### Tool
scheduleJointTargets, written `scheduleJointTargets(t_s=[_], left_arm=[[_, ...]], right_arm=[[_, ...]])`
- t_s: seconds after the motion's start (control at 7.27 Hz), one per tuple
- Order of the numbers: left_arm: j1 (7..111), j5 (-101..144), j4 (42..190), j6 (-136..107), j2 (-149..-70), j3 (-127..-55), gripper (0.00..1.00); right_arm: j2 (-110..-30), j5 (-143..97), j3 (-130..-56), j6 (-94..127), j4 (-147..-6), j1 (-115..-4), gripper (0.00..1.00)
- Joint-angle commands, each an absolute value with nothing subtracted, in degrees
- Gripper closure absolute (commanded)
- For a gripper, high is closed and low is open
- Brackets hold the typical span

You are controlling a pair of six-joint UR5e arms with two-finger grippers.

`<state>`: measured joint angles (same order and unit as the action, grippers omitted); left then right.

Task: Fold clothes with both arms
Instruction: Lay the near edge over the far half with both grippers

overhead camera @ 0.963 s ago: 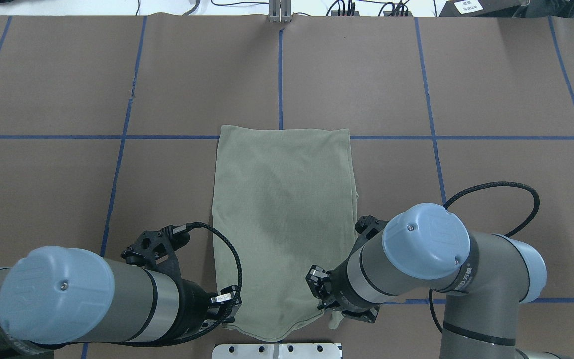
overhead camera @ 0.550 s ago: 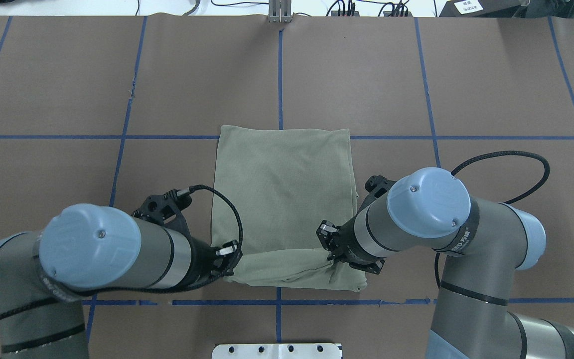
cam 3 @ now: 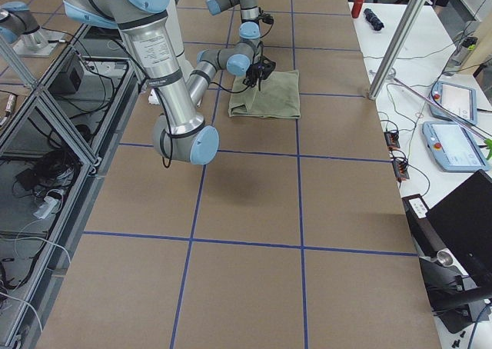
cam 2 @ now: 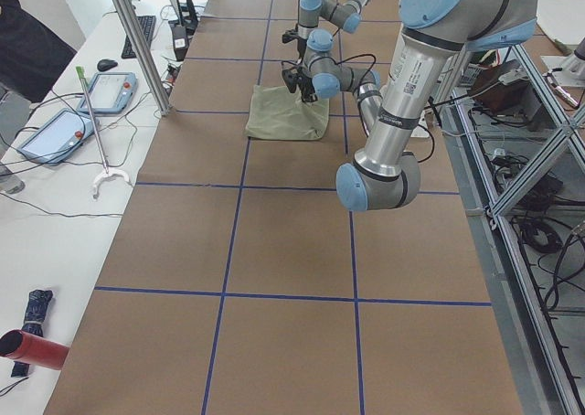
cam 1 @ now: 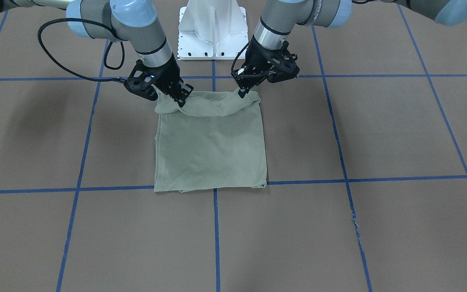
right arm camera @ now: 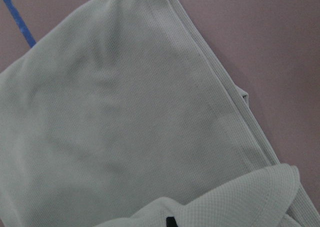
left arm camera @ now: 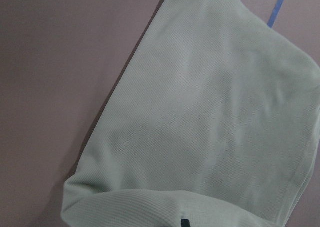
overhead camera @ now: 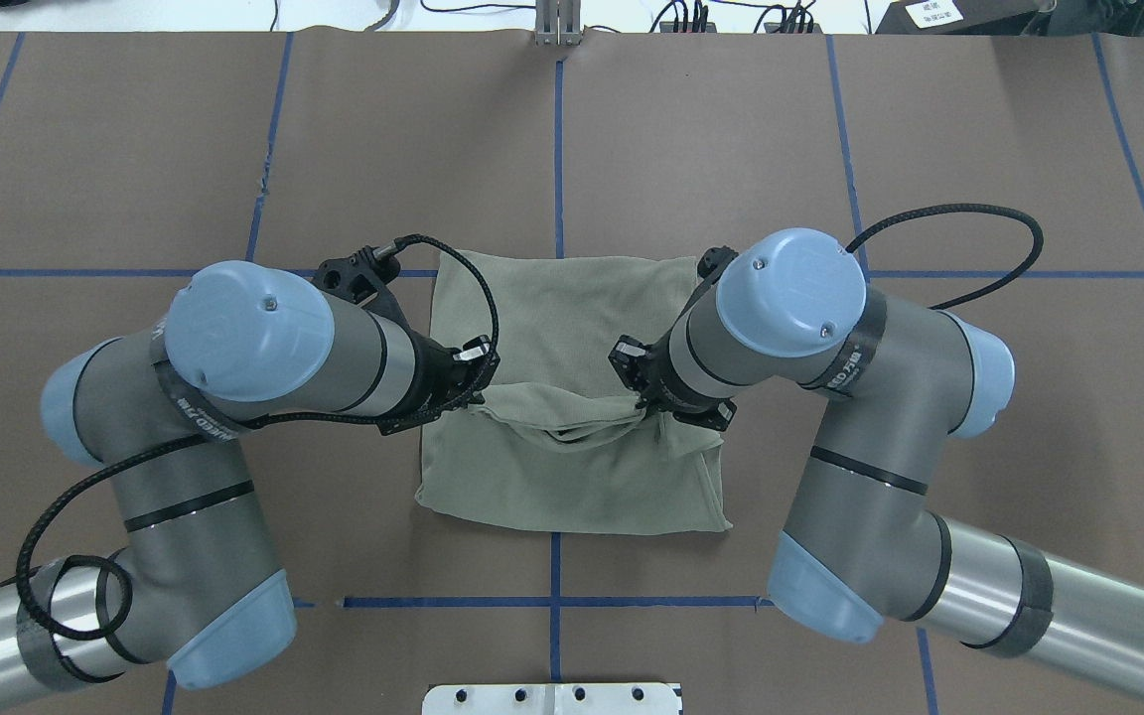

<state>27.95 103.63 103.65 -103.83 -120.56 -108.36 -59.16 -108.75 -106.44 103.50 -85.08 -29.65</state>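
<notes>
A sage-green knit shirt (overhead camera: 572, 318), folded to a rectangle with its long axis running near to far, lies at the middle of the brown paper-covered table (overhead camera: 929, 149). Its free edge is held raised above the table and stretched left to right between the two arms, about midway along the shirt. A slack dip is seen in the middle of that edge.

The left end effector (cam 1: 241, 94) is pressed together on the left corner of the raised edge. The right end effector (cam 1: 181, 99) is pinched on the right corner. Both sit at about the same height and the same depth, so neither arm is nearer to the goal.

Below and on the robot's side of the held edge, the cloth is doubled back on itself, with the crease nearest the robot. The flat far edge of the shirt lies directly ahead of both end effectors, away from the robot, along a blue tape line (overhead camera: 790, 273).

The coming move is judged to turn on this relation: the held edge would be carried straight toward the far edge and lowered onto it, with both corners kept level so the sag is not laid down as a wrinkle.
</notes>
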Motion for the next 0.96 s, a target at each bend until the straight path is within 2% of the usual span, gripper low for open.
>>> scheduleJointTargets(t_s=[0.0,0.14,0.41,0.83], left_arm=[[29.7,103.6,108.3,-103.7,-121.0,-103.7,1.00],[30.8,103.6,108.5,-103.7,-121.1,-103.6,1.00],[32.0,103.6,108.5,-103.7,-126.5,-97.5,1.00],[34.3,103.6,108.6,-102.5,-126.6,-96.0,1.00]], right_arm=[[-55.7,-108.7,-102.2,102.7,-85.1,-32.2,1.00],[-53.0,-108.8,-99.0,102.8,-85.1,-33.1,1.00],[-51.8,-109.2,-97.2,102.8,-85.2,-34.7,1.00],[-48.2,-109.4,-90.5,102.6,-85.1,-35.8,1.00]])
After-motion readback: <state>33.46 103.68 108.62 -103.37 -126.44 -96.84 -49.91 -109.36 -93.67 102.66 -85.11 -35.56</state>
